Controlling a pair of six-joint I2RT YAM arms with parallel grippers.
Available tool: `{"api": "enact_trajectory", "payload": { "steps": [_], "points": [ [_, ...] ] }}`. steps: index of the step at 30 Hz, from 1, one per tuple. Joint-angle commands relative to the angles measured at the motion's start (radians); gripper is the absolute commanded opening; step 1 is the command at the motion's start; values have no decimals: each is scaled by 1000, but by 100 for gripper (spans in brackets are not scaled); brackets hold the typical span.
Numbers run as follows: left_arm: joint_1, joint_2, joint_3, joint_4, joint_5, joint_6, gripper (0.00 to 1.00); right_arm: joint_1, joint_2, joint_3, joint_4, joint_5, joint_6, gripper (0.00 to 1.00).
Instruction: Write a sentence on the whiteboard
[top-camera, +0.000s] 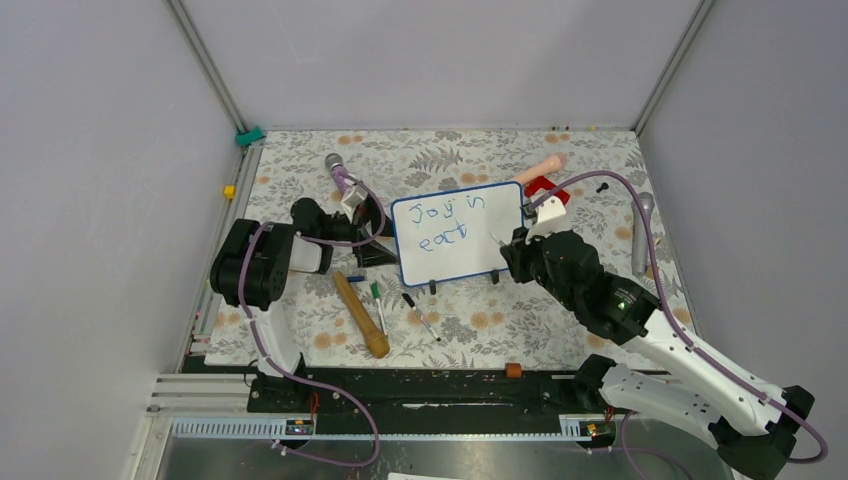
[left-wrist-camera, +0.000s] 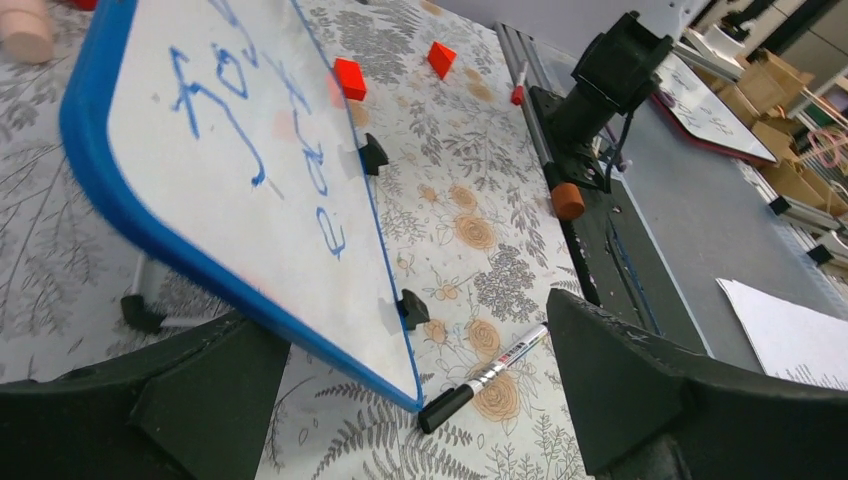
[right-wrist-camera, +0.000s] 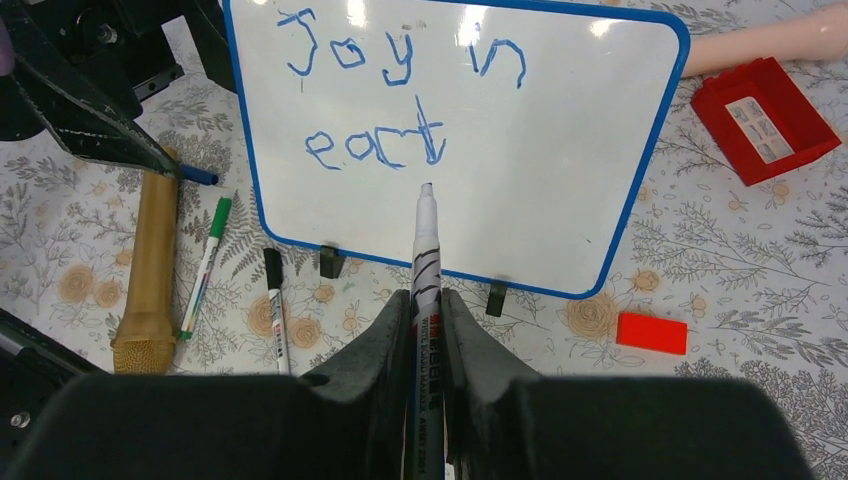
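Blue-framed whiteboard (right-wrist-camera: 560, 150), blue "Joy in eact" sentence (right-wrist-camera: 378, 148); left pincer (left-wrist-camera: 410, 350) wide, right pincer (right-wrist-camera: 425, 310) tight around marker (right-wrist-camera: 426, 240).

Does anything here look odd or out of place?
The whiteboard stands slightly askew, and the second line of its blue writing reads like "eact", not a word. A green-capped marker and a black-capped marker lie loose before it.

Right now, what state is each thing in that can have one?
Board, standing on its feet.
Sentence, unfinished: "Joy in", then "eact".
Left pincer, open by the board's edge.
Right pincer, shut on held marker.
Held marker, uncapped, tip near the board, contact unclear.
Black marker, capped, lying loose.
Green marker, capped, lying loose.
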Motion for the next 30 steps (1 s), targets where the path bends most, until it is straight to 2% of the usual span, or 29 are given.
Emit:
{"api": "enact_trajectory", "payload": {
  "steps": [1, 6, 11, 12, 14, 17, 18, 19, 21, 23, 24, 26, 30],
  "points": [
    [58, -56, -43, 44, -31, 34, 96, -7, -6, -2, 11, -26, 11, 0],
    [127, -75, -96, 46, -238, 16, 99, -8, -13, -6, 9, -24, 20, 0],
    [188, -228, -275, 44, -578, 87, 99, -8, -54, -17, -3, 45, 42, 0],
    [183, -290, -318, 44, -676, 96, 95, -9, -61, -19, -3, 59, 48, 0],
    [178, -374, -383, 43, -797, 56, 89, -8, -65, -15, -4, 57, 59, 0],
    [179, -493, -378, -17, -876, -83, 88, -8, -47, 14, -21, 26, 73, 0],
    [178, -544, -354, -90, -884, -126, 88, -8, -35, 37, -40, 22, 74, 0],
    [179, -597, -316, -206, -883, -149, 93, -8, -29, 56, -57, 20, 76, 0],
    [166, -724, -193, -607, -897, -118, 99, -8, -23, 94, -103, 34, 78, 0],
    [118, -824, -41, -1163, -998, 23, 99, -8, -28, 117, -137, 59, 87, 0],
    [93, -853, 14, -1285, -1043, 75, 99, -8, -31, 116, -145, 77, 96, 0],
    [79, -883, 78, -1367, -1064, 50, 99, -7, -25, 96, -147, 125, 123, 0],
    [99, -874, 92, -1366, -1023, -79, 99, -8, -37, 32, -125, 171, 228, 0]
  ]
}}
